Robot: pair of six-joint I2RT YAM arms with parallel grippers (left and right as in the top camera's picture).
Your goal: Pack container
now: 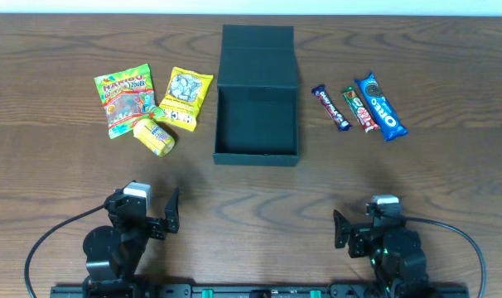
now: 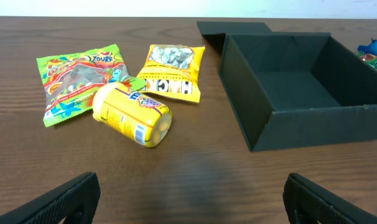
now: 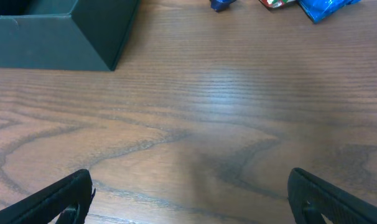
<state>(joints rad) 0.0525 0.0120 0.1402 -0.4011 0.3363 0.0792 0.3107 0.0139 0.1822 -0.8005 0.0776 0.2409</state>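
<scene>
The dark teal container (image 1: pixel 257 153) stands open and empty at the table's middle, its flap lid (image 1: pixel 258 51) folded back; it also shows in the left wrist view (image 2: pixel 313 127) and the right wrist view (image 3: pixel 51 40). Left of it lie a green gummy bag (image 1: pixel 123 101), a yellow snack bag (image 1: pixel 185 98) and a yellow tube-shaped packet (image 1: pixel 155 136). Right of it lie a dark blue bar (image 1: pixel 330 108), a red-green bar (image 1: pixel 359 109) and a blue Oreo pack (image 1: pixel 380 116). My left gripper (image 2: pixel 190 199) and right gripper (image 3: pixel 190 196) are open and empty, near the front edge.
The wooden table (image 1: pixel 259 199) runs bare between the grippers and the snacks. Black cables (image 1: pixel 48 240) loop from both arm bases at the front edge.
</scene>
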